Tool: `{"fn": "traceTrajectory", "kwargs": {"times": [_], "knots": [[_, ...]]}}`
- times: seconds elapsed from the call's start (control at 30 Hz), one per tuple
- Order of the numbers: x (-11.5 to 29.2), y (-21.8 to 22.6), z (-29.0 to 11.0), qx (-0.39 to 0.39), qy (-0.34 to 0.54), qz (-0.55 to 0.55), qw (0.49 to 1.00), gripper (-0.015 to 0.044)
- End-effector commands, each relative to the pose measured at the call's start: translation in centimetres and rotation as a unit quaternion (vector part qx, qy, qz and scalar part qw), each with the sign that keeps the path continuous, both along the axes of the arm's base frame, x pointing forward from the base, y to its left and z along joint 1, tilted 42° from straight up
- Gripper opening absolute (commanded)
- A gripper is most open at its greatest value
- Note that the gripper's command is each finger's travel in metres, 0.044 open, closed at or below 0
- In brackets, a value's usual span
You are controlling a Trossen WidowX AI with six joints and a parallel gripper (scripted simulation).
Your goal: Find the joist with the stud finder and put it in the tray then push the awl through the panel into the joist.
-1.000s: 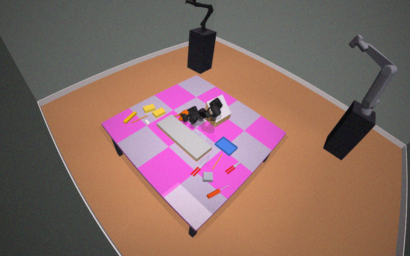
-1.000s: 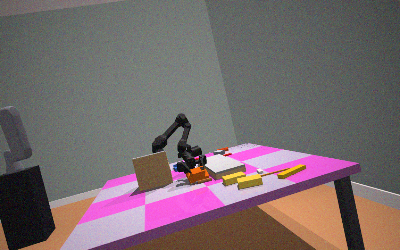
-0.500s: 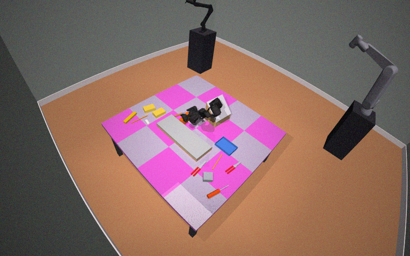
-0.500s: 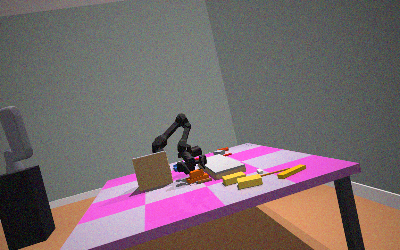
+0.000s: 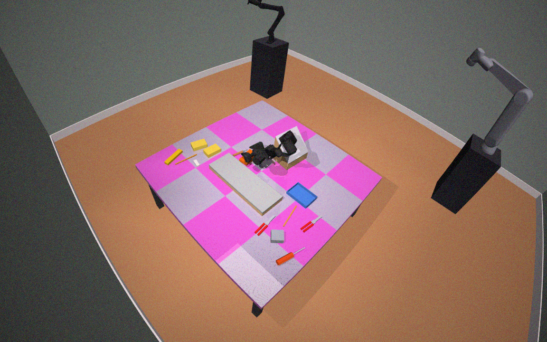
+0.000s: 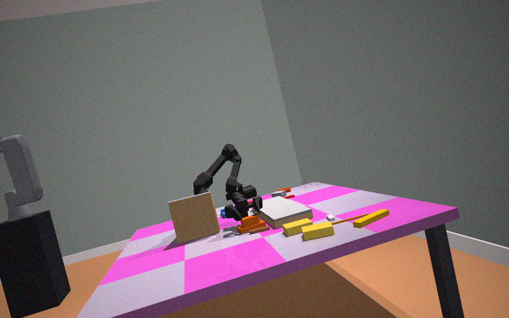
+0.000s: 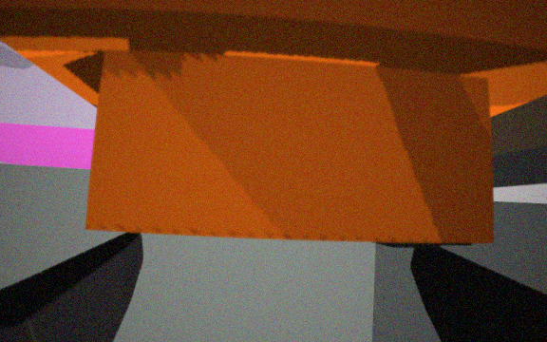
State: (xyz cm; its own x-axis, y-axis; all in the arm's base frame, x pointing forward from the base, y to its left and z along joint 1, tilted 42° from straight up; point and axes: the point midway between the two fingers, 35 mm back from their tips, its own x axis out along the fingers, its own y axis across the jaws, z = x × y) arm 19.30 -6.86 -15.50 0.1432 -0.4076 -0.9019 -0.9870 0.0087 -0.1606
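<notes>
The orange stud finder (image 5: 243, 159) (image 6: 250, 223) (image 7: 278, 157) lies on the table by the far end of the grey floor panel (image 5: 243, 184) (image 6: 286, 206). My gripper (image 5: 256, 157) (image 6: 245, 210) (image 7: 281, 251) is open just above the stud finder, with a finger on each side and not gripping it. In the wrist view the stud finder fills most of the frame. A thin brown-handled tool (image 6: 260, 229), perhaps the awl, lies beside the stud finder. The blue tray (image 5: 301, 194) stands empty on the other side of the panel.
A tilted wooden board (image 5: 297, 149) (image 6: 193, 217) stands behind the arm. Yellow blocks (image 5: 199, 144) (image 6: 317, 230) and a yellow bar (image 5: 173, 156) lie at the far left. Red-handled tools (image 5: 309, 223), a grey block (image 5: 277, 235) and a red screwdriver (image 5: 289, 256) lie near the front.
</notes>
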Motion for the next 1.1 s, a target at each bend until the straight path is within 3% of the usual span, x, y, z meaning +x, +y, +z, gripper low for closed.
{"fn": "traceTrajectory", "kwargs": {"times": [0.0,0.67,1.07], "knots": [[-0.1,0.1,0.3,-0.001,0.0,-0.001,1.0,0.044],[-0.3,0.6,1.8,-0.001,0.0,-0.001,1.0,0.044],[-1.0,-4.3,7.0,0.0,-0.002,0.0,1.0,0.044]]}}
